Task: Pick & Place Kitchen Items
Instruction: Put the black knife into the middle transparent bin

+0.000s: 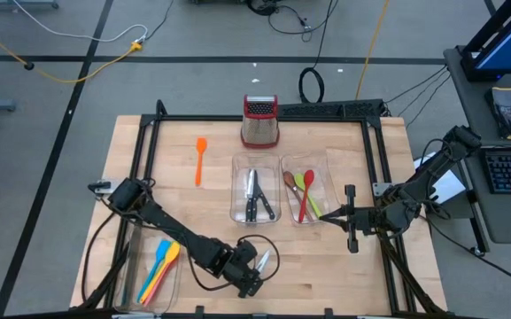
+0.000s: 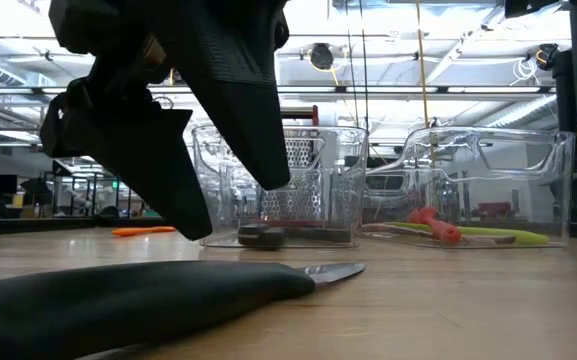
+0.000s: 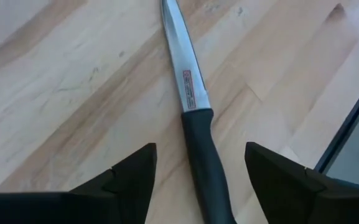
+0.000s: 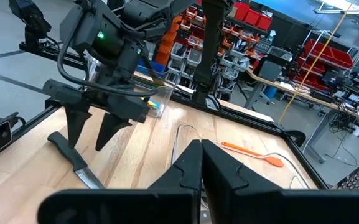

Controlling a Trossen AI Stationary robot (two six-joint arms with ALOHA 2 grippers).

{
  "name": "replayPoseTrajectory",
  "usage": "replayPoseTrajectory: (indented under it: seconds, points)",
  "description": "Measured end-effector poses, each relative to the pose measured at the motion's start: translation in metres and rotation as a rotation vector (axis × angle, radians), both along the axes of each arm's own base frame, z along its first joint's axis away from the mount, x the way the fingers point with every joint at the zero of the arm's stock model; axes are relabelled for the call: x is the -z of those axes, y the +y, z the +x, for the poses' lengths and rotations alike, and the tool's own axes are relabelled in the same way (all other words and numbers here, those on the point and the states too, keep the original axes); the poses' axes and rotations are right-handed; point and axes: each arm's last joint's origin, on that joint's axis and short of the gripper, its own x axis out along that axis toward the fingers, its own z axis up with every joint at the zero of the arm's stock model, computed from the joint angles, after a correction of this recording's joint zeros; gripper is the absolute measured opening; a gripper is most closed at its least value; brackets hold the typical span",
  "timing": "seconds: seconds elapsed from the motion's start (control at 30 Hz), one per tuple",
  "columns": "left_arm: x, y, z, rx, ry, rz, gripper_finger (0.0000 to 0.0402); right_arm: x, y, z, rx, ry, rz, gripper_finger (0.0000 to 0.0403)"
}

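Your knife [image 3: 195, 118] lies flat on the bench [image 3: 55, 93], its black handle running back between the left jaws and its steel blade pointing away ahead of them. The left jaws [image 3: 201, 180] stand wide, one dark finger [image 3: 132, 177] on each side of the handle with bare wood showing between finger and handle; nothing is held. In the low view the same jaws [image 2: 223, 205] hang just above the knife [image 2: 168, 290].

Beyond the blade tip, well apart from those jaws, you have two clear trays. One tray [image 1: 237, 190] holds more black-handled knives [image 1: 253, 197]; the other tray [image 1: 326, 186] holds a red spoon [image 1: 306, 199] and a green spoon [image 1: 299, 184]. An orange spatula [image 1: 200, 159] lies loose on the bench farther off, and a metal grater [image 1: 259, 121] with a red top stands at the bench's far edge. A third tray [image 1: 131, 275], back beside the left arm, carries blue, yellow and orange utensils [image 1: 159, 266].

Your right jaws [image 1: 328, 216] are pressed together, empty, just beside the spoon tray.
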Motion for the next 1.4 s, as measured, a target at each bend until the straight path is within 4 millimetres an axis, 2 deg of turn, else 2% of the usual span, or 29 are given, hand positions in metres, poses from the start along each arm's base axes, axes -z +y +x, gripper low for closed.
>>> replayPoseTrajectory:
  seconds: [0.23, 0.43, 0.8, 1.13, 1.23, 1.4]
  points:
    - [0.007, -0.003, 0.001, 0.012, -0.004, 0.007, 0.024, 0.0, 0.0, 0.0, 0.0, 0.0, 0.0, 0.0]
    - [0.025, -0.007, 0.005, 0.031, 0.029, -0.004, 0.0237, -0.001, 0.0, 0.0, 0.0, -0.007, 0.007, 0.0]
    - [0.054, -0.007, -0.002, 0.073, 0.18, 0.054, 0.0236, -0.002, 0.0, 0.0, 0.0, -0.013, 0.012, 0.0]
    - [0.055, -0.014, -0.008, 0.073, 0.161, 0.118, 0.0235, -0.002, 0.0, 0.0, 0.0, -0.013, 0.012, 0.0]
    - [0.055, -0.013, -0.009, 0.074, 0.165, 0.127, 0.022, -0.002, 0.0, 0.0, 0.0, -0.013, 0.012, 0.0]
    - [0.056, -0.012, -0.011, 0.084, 0.191, 0.149, 0.0167, -0.002, 0.0, 0.0, 0.0, -0.013, 0.012, 0.0]
